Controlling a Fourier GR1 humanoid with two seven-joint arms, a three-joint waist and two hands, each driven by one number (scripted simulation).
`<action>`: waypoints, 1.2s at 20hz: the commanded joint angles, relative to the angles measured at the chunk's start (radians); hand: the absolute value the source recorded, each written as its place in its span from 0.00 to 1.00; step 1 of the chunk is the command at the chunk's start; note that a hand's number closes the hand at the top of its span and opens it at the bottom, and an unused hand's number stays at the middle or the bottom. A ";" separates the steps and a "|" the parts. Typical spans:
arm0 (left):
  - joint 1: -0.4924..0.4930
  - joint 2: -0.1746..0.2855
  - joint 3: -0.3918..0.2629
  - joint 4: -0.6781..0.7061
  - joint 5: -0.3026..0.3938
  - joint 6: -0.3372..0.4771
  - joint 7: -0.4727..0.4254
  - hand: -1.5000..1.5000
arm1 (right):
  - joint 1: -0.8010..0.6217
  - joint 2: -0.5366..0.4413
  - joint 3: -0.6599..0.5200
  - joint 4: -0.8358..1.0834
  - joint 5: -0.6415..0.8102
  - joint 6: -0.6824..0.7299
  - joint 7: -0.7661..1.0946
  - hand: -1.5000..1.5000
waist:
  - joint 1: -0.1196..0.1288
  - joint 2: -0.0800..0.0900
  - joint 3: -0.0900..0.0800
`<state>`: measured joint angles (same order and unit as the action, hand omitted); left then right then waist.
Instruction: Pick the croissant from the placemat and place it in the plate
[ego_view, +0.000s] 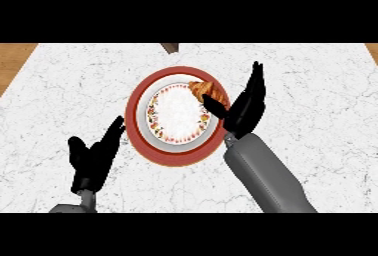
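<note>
White marbled surface fills head view, wood showing at far corners. Round red placemat near middle, flowered plate sitting on it. Croissant lies on plate's far right rim, over flowered band, over placemat. Right hand just beside it: fingers straight, together, pointing away; thumb stretched toward croissant, seemingly touching; nothing pinched. Croissant at rim nearest that hand, likely because arm reaches in from right. Left hand low left, spread, resting, apart from plate. Placing looks nearly done.

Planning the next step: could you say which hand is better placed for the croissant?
Right: the right hand stands beside the croissant, thumb by it; the left hand rests away, lower left.
</note>
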<state>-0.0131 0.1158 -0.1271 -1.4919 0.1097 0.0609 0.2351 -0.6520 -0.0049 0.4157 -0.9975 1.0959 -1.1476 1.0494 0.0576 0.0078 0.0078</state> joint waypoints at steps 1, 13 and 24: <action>0.018 0.008 0.019 0.002 0.010 0.008 0.036 0.50 | 0.059 0.005 0.065 -0.035 -0.040 -0.244 0.075 0.00 | -0.021 -0.004 -0.006; 0.021 -0.004 0.056 0.063 0.009 0.013 0.009 0.50 | 0.426 0.005 0.403 -0.475 -0.056 -0.152 0.002 0.00 | -0.068 -0.011 -0.008; 0.056 0.007 0.068 0.065 0.015 -0.035 -0.040 0.50 | 0.687 0.005 0.539 -0.590 0.234 -0.058 0.115 0.00 | -0.063 -0.010 -0.009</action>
<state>0.0279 0.1242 -0.0701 -1.4804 0.1145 0.0384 0.1856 -0.0383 -0.0002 0.9082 -1.5349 1.2419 -1.2451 1.1129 -0.0045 -0.0106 0.0086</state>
